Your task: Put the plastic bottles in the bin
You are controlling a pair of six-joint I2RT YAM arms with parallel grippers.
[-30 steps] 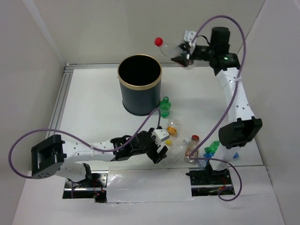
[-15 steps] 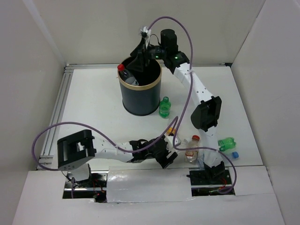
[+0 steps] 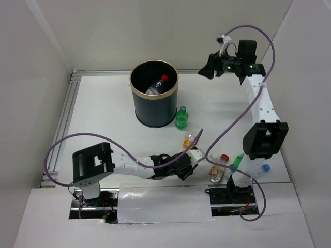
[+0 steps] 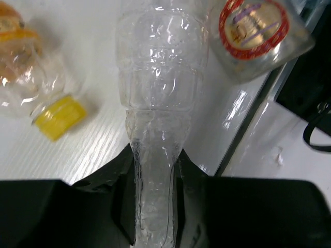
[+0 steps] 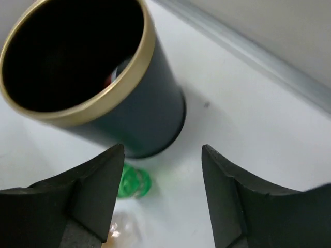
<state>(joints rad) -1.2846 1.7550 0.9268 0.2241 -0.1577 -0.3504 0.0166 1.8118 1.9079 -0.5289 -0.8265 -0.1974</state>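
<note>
No legible text. Red-ringed label (image 4: 253, 23) on clear bottle (image 4: 292, 44): marks blurred, unreadable.

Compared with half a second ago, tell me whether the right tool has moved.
Yes. The right tool was over the bin; now it is off to the bin's right, open and empty.

Bin (image 3: 153, 111) mouth unobstructed above; green bottle (image 3: 181, 118) beside base.

lying bottle (image 3: 156, 86) in bin (image 3: 152, 111) | upright bottle (image 3: 181, 119) beside bin (right, nearer side)
</note>
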